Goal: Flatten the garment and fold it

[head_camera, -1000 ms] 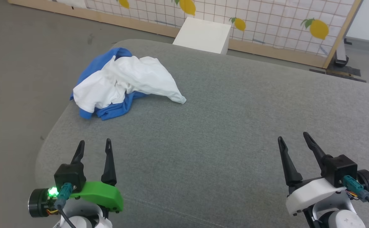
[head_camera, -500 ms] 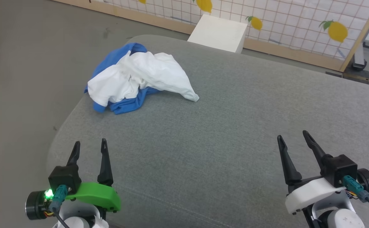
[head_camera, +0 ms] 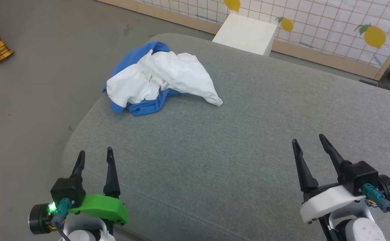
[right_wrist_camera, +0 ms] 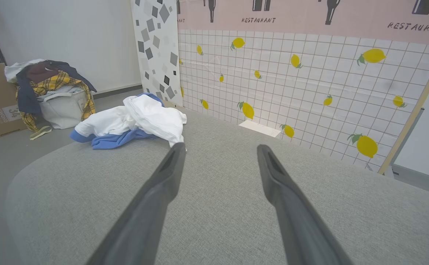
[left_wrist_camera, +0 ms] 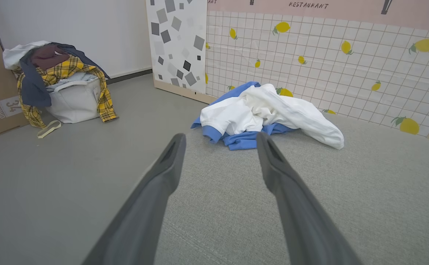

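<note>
Left gripper (head_camera: 95,152) is seen at the lower left of the head view, its two dark fingers spread apart with nothing between them, over the near edge of a grey upholstered surface (head_camera: 231,150). The right gripper (head_camera: 308,138) is placed at the lower right over the same surface, likewise spread and empty.

The garment (head_camera: 168,73) is bunched in a crumpled heap at the far left corner of the surface, well apart from both grippers. White fabric is piled on top, blue cloth is shown beneath and behind it, and one white tail is drawn out toward the right. In the left wrist view the heap is framed just beyond the fingertips; in the right wrist view it is set off to the left.

Past the far edge, a white box (head_camera: 245,33) is stood against a lemon-printed grid panel (head_camera: 332,23). On the floor, a clothes pile (left_wrist_camera: 60,70) with a yellow plaid piece is draped over a white bag.
</note>
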Robot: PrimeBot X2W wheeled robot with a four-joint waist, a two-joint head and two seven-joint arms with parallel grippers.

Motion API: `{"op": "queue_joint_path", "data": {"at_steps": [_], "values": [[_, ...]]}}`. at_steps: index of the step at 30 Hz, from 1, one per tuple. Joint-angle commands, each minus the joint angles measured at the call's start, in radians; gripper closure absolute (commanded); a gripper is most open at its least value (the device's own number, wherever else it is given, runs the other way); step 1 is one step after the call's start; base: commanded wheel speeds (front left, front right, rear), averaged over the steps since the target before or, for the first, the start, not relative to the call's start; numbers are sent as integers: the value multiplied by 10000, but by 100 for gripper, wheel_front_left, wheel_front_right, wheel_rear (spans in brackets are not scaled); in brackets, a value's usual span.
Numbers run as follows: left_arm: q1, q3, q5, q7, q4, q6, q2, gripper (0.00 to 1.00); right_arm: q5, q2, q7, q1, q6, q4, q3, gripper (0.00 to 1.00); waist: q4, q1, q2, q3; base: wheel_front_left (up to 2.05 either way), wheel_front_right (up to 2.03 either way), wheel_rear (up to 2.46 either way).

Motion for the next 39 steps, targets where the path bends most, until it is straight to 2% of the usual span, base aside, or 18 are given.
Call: {"op": "queue_joint_path", "data": {"at_steps": [1, 33, 39], "values": [[9, -40, -63, -109, 38, 105, 73, 0, 87, 18, -97, -141, -13, 40, 13, 0, 61, 0, 0, 5, 0, 0, 0], [-103, -439, -785, -769, 323, 557, 390, 0, 319, 26, -519, -345, -17, 232, 38, 0, 1070, 0, 0, 112, 0, 0, 0], [-97, -498, -807, -777, 337, 580, 416, 0, 328, 26, -538, -359, -17, 272, 62, 0, 1033, 0, 0, 100, 0, 0, 0]]}}
